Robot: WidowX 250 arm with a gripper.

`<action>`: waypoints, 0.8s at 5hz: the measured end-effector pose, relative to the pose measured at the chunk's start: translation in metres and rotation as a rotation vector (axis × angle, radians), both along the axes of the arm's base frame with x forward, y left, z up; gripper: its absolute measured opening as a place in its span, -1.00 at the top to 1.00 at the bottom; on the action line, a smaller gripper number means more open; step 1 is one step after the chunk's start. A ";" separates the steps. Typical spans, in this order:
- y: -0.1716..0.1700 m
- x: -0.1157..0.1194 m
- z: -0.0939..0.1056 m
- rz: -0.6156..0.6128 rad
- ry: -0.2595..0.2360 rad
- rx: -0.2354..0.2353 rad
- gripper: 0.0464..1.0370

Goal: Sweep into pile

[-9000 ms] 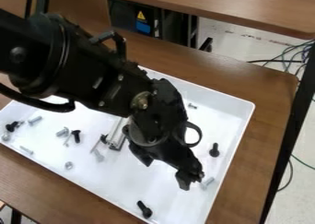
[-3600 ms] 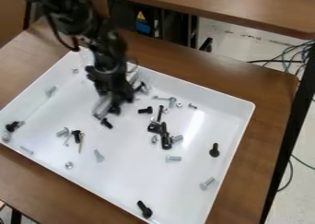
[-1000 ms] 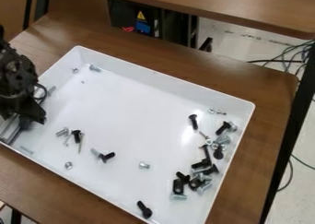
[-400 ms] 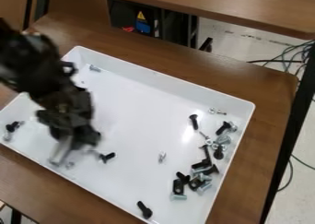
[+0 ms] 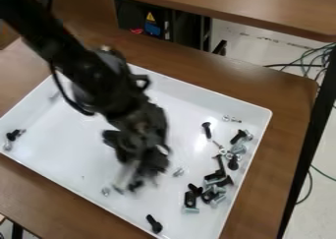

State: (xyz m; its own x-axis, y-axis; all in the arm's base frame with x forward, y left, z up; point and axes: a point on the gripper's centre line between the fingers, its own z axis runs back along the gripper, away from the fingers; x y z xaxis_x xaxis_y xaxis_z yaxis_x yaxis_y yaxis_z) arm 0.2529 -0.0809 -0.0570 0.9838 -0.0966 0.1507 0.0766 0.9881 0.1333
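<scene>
The pile of bolts and nuts point(image 5: 209, 195) lies to the right of the jaws and slightly lower in the frame, along the right side of the white tray point(image 5: 72, 152). The black gripper point(image 5: 140, 171) hangs over the tray's lower middle, the arm point(image 5: 59, 46) slanting in from the upper left. At the jaws is a blurred pale bar point(image 5: 125, 174), its long axis tipping from upper right to lower left, roughly crosswise to the line toward the pile. How far the jaws are open, and whether they grip that bar, I cannot tell.

A push rightward looks right for the black bolt point(image 5: 136, 185) just beside the jaws and the silver bolt point(image 5: 179, 172) between them and the pile. The silver nut point(image 5: 105, 191) sits to the left and could be missed. Well apart at far left is a black screw point(image 5: 13, 134); another thumbscrew point(image 5: 154, 224) lies at bottom centre.

Beyond the wooden surface point(image 5: 263, 75), a yellow warning label point(image 5: 150, 17) tops a blue label point(image 5: 153, 29); their print is too small to read.
</scene>
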 end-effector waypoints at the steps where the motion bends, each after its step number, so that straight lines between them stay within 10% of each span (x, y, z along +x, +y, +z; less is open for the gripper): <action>1: -0.049 0.002 0.008 -0.037 0.003 -0.016 0.36; 4: 0.027 0.027 0.033 0.324 -0.077 -0.003 0.36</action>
State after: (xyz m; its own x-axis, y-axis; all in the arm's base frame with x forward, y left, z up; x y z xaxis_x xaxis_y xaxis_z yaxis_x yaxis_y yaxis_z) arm 0.2796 -0.0544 -0.0245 0.9489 0.2204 0.2258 -0.2524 0.9597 0.1237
